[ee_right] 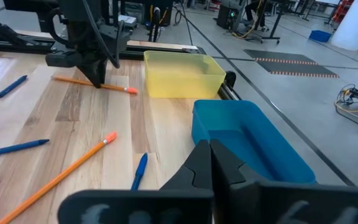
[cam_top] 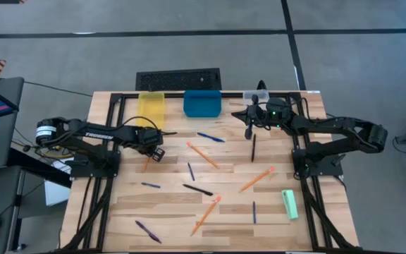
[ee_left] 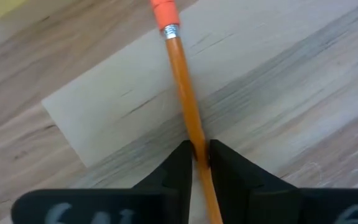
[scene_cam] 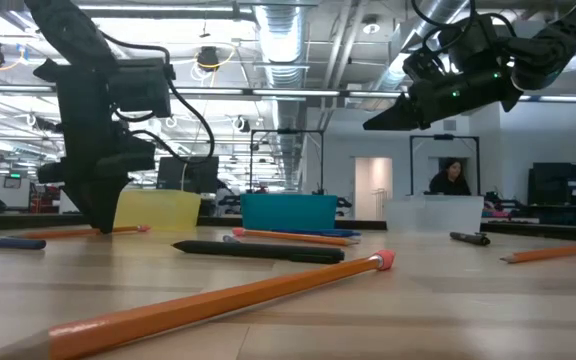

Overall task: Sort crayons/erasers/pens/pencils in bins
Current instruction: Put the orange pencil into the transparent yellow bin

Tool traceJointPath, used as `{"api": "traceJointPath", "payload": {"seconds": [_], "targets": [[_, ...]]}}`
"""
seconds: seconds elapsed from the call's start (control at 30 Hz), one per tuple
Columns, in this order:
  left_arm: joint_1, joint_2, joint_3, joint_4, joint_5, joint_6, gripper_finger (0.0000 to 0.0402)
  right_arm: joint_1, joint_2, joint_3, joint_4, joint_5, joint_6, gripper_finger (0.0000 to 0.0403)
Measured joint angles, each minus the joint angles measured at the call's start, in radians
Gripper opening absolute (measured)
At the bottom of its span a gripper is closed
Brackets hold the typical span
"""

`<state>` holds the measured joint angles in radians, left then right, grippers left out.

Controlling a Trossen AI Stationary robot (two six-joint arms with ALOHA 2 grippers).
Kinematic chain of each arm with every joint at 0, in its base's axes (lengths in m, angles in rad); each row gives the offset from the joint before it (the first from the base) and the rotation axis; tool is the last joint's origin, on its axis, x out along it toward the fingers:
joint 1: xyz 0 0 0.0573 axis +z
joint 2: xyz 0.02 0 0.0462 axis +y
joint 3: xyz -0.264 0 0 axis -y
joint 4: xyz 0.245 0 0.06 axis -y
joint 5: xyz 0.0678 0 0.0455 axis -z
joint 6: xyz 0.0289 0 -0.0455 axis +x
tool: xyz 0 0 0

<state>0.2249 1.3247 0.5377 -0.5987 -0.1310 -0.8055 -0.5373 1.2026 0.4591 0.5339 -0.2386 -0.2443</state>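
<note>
left gripper is down at the table, just in front of the yellow bin — its two dark fingers are closed to a narrow gap around the shaft of an orange pencil. the pencil lies flat on the wood, pink end pointing away from the wrist camera; in the low view the fingers reach the tabletop.

right gripper hangs in the air near the clear bin, close to the blue bin, fingers pressed together with nothing between them.

all three bins sit in a row along the far edge: yellow, blue, clear.

other pencils lie scattered across the middle of the table, mixed with dark pens. the mint-green eraser lies near the right edge of the table, well apart from both grippers.
</note>
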Motion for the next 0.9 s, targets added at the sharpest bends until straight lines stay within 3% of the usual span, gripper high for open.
{"api": "traceJointPath", "payload": {"seconds": [0.23,0.4,0.63,0.9], "targets": [[0.001,0.001,0.007,-0.003,0.024,0.044,0.0009,0.000,0.000,0.000,0.000,0.000,0.000,0.0002],[-0.005,0.006,0.061,-0.046,0.066,0.118,0.0008,0.000,0.000,0.000,0.000,0.000,0.000,0.0004],[-0.022,0.005,0.231,-0.124,0.050,0.262,0.0004,0.000,0.000,0.000,-0.003,0.000,0.001,0.0003],[0.057,0.004,0.489,-0.244,-0.076,0.424,0.0005,0.000,0.000,0.000,-0.003,0.000,0.008,0.0002]]}}
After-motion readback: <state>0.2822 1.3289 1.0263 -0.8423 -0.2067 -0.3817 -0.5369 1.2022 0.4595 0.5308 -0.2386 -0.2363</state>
